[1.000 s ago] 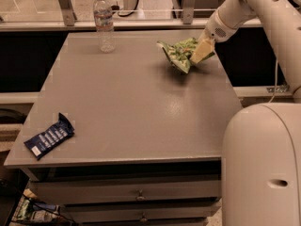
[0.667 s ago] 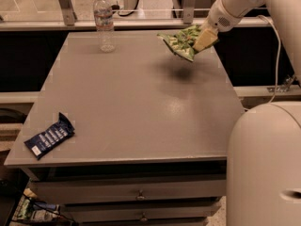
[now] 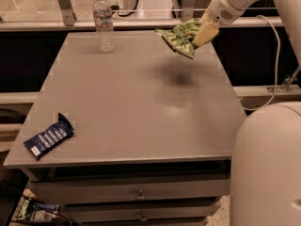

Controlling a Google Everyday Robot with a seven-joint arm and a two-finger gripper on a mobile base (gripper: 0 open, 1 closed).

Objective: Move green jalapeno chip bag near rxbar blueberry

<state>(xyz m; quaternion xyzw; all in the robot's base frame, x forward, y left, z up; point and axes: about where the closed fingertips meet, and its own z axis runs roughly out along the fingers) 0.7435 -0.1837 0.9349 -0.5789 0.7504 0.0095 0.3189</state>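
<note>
The green jalapeno chip bag (image 3: 179, 39) hangs in the air above the table's far right part, with its shadow on the tabletop below. My gripper (image 3: 202, 34) is shut on the bag's right end and reaches in from the upper right. The rxbar blueberry (image 3: 49, 136), a small dark blue wrapper, lies flat near the table's front left corner, far from the bag.
A clear plastic water bottle (image 3: 104, 21) stands upright at the table's far left. The grey table (image 3: 131, 107) has drawers under its front edge. Part of my white arm (image 3: 268, 168) fills the lower right. A cable (image 3: 276, 55) hangs at the right.
My gripper has lifted the green bag off the tabletop and carried it up; the bag now hangs clear of the surface. The blue wrapper and bottle have not moved.
</note>
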